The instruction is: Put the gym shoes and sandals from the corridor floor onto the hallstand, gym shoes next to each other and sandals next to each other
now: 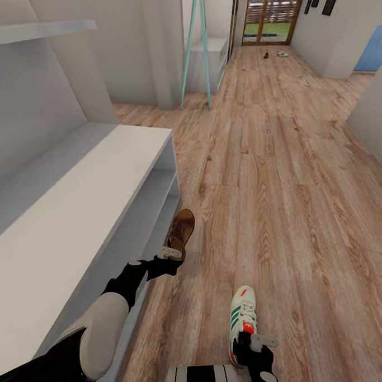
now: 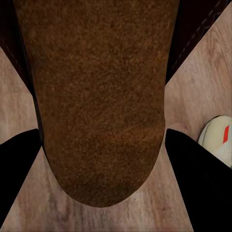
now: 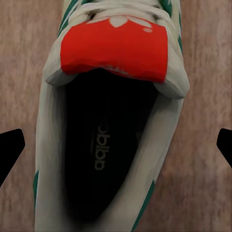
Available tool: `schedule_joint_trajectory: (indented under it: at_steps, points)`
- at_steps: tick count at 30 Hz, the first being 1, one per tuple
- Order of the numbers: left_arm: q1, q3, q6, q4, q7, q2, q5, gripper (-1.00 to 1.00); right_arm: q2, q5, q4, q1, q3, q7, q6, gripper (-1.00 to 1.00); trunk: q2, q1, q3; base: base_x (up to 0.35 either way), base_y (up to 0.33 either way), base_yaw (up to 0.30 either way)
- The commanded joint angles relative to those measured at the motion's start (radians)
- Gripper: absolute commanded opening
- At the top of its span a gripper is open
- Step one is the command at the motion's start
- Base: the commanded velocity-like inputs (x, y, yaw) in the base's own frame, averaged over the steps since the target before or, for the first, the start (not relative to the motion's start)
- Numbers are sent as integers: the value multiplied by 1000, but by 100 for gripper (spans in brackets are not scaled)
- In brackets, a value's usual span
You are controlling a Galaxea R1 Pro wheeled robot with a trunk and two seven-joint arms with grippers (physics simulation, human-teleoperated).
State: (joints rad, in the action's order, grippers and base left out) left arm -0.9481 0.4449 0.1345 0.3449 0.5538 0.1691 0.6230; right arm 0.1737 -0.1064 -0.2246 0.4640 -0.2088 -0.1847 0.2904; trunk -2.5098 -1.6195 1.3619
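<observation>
A dark brown sandal [image 1: 181,230] sits beside the end of the pale grey hallstand [image 1: 75,219], low over the corridor floor [image 1: 280,180]. My left gripper [image 1: 168,254] holds it from behind; in the left wrist view both black fingers [image 2: 19,164] press against the sandal [image 2: 101,96], one on each side. A white gym shoe [image 1: 242,317] with green stripes lies on the floor in front of me. My right gripper [image 1: 256,344] hovers over its heel, open, fingers wide of the shoe [image 3: 111,145]. A second sandal [image 1: 266,55] and gym shoe [image 1: 282,53] lie far down the corridor.
A floating wall shelf [image 1: 37,31] hangs above the hallstand. A teal frame [image 1: 195,51] leans by another grey rack [image 1: 209,61] farther on. A glazed door [image 1: 271,13] ends the corridor. Walls close in at the right [image 1: 372,120].
</observation>
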Motion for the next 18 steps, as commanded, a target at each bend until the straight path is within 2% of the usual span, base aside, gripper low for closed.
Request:
schedule_joint_trajectory:
  at_steps: [1,8,18]
  points:
    - [0,8,9,3,6,1,3,-100,1,-10,1,1,-8,-2,3,100,0,0,1,0,0,9]
    - [0,8,10,3,6,1,3,-100,1,-10,1,0,-8,-2,3,100,-2,-3,24,0,0,2]
    - [1,8,10,3,6,1,3,-100,1,-10,1,0,-8,-2,3,100,-2,-3,24,0,0,0]
